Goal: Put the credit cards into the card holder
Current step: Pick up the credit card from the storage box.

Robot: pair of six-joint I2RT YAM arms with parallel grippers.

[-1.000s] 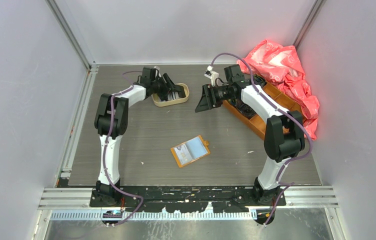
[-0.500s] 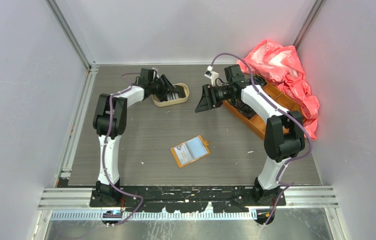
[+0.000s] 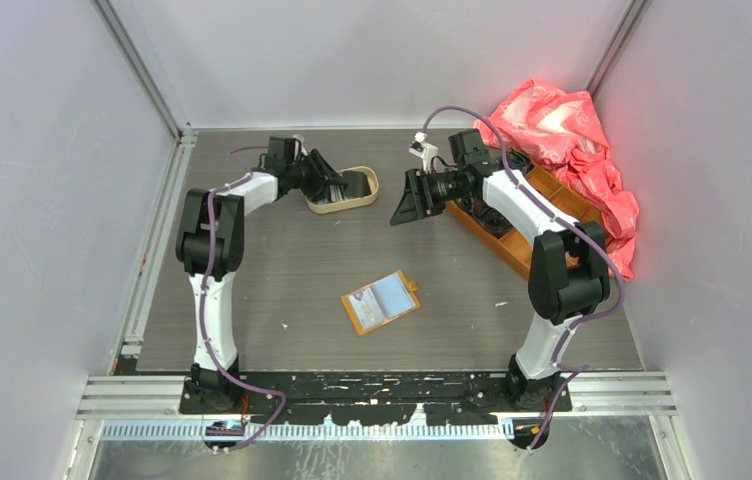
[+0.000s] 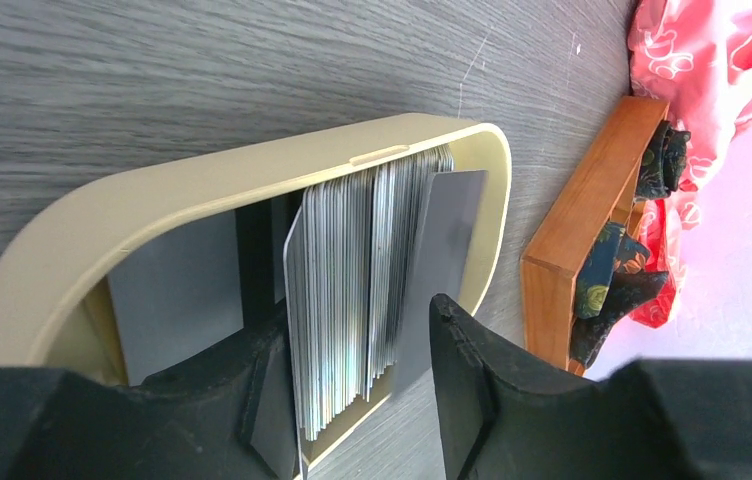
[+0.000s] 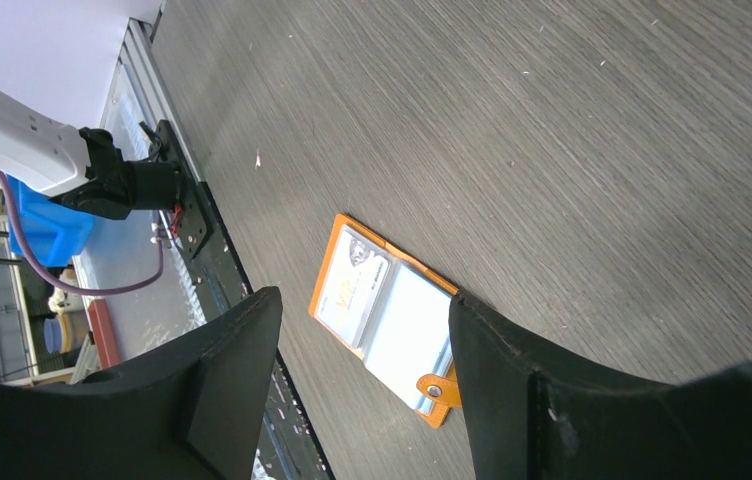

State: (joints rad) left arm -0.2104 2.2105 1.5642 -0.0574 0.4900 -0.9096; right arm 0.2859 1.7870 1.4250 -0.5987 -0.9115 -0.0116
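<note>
We see a tan oval tray (image 3: pixel 344 208) toward the far side of the grey table (image 3: pixel 282 260). Well to its right stands an orange wooden box (image 3: pixel 492 240) holding dark patterned pieces. A crumpled pink bag (image 3: pixel 562 125) lies over the box's far edge.

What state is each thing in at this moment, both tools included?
card holder: unfolded, lying flat on the table, pockets up.
credit cards: stacked on edge inside the tray.
tray: on the table, holding the cards.
left tool: open, fingers straddling the card stack.
right tool: open, empty, above the table.
wooden box: open-topped, dark items inside.
red bag: crumpled against the wooden box.
</note>
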